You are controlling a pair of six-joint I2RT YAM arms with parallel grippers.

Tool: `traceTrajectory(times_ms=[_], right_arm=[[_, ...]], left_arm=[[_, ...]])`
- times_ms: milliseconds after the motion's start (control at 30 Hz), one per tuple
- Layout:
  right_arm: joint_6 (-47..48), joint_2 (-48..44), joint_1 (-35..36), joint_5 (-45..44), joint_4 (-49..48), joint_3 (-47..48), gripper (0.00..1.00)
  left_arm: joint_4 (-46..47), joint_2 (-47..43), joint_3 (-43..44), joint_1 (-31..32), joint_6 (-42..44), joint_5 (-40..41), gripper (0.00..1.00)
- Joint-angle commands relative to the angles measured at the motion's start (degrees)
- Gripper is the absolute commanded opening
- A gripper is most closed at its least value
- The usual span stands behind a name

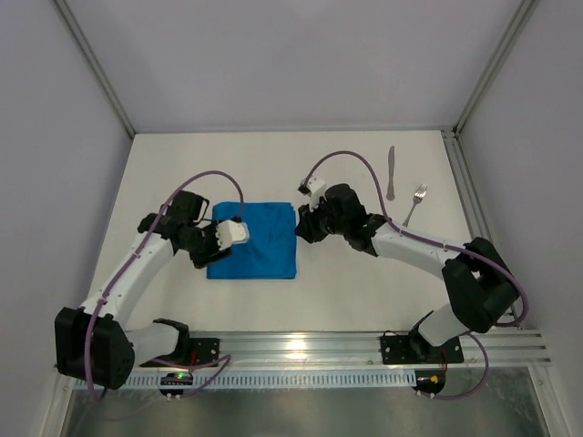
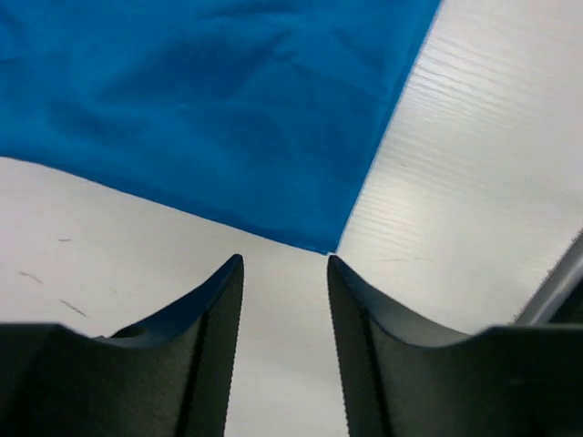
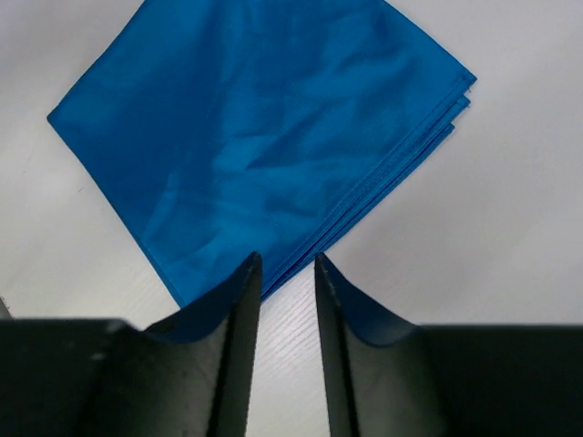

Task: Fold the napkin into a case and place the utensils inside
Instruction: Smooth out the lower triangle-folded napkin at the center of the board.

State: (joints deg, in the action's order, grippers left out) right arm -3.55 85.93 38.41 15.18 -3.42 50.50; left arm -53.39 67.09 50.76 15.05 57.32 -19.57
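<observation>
A folded bright blue cloth napkin (image 1: 253, 240) is laid mid-way on the white tabletop (image 1: 346, 291). The left gripper (image 2: 284, 262) is held open at its corner, and the right gripper (image 3: 287, 259) is held open over its layered edge.

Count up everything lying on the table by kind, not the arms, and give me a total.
Blue napkin: 1
Knife: 1
Fork: 1
Total: 3
</observation>
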Motion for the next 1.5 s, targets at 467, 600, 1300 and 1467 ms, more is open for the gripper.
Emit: traceTrajectory(times_ms=[467, 600, 1300, 1467], right_arm=[[-5.3, 2.8, 11.4, -0.3, -3.3, -5.5, 0.06], [-6.4, 8.4, 11.9, -0.5, -5.1, -6.6, 0.04], [8.6, -7.0, 11.2, 5.2, 6.3, -2.1, 0.29], [9.4, -7.9, 10.1, 8.5, 5.4, -1.7, 0.36]], left_arm=[[21.3, 19.5, 5.3, -7.0, -35.8, 6.5, 0.36], [23.2, 21.3, 5.4, -7.6, -37.9, 5.4, 0.36], [11.6, 13.1, 5.2, -11.8, -20.2, -12.4, 0.57], [4.9, 3.8, -6.4, -6.3, 1.7, -2.6, 0.73]])
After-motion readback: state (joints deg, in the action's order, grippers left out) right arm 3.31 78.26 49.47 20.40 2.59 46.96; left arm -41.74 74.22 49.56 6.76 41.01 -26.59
